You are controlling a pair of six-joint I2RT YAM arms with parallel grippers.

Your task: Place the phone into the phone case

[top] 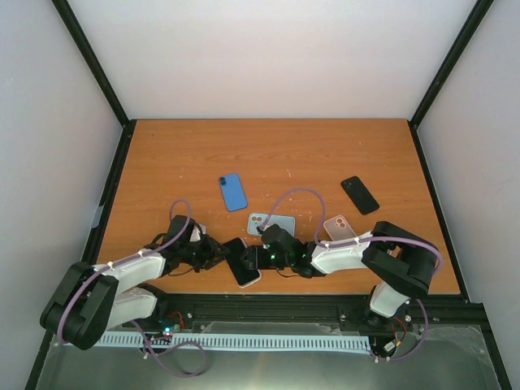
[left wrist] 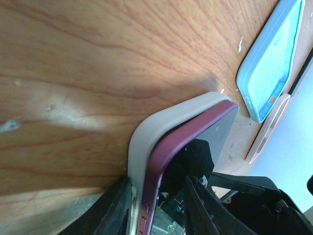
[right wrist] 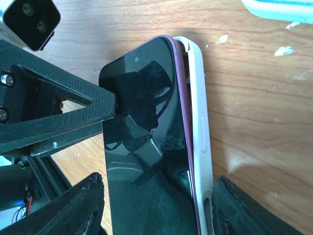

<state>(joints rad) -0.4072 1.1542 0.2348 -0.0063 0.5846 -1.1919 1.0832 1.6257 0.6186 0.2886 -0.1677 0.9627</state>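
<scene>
Phone (right wrist: pixel 146 73), purple-edged, half seated in pale phone case (right wrist: pixel 198 112) by the bench's near edge, left of centre | left gripper (left wrist: pixel 157 185) pinches both together | right gripper (right wrist: pixel 159 181) fingers spread astride them, contact unclear | risk: uneven pressing could pop the seated corner free.

The top camera is looking steeply down from high behind the near edge, taking in the whole orange-brown wooden desk (top: pixel 284 154). Both wrist cameras are sitting very close, facing each other across the same purple-edged black phone (right wrist: pixel 142 127) and pale grey case (left wrist: pixel 143 131), also appearing overhead.
</scene>
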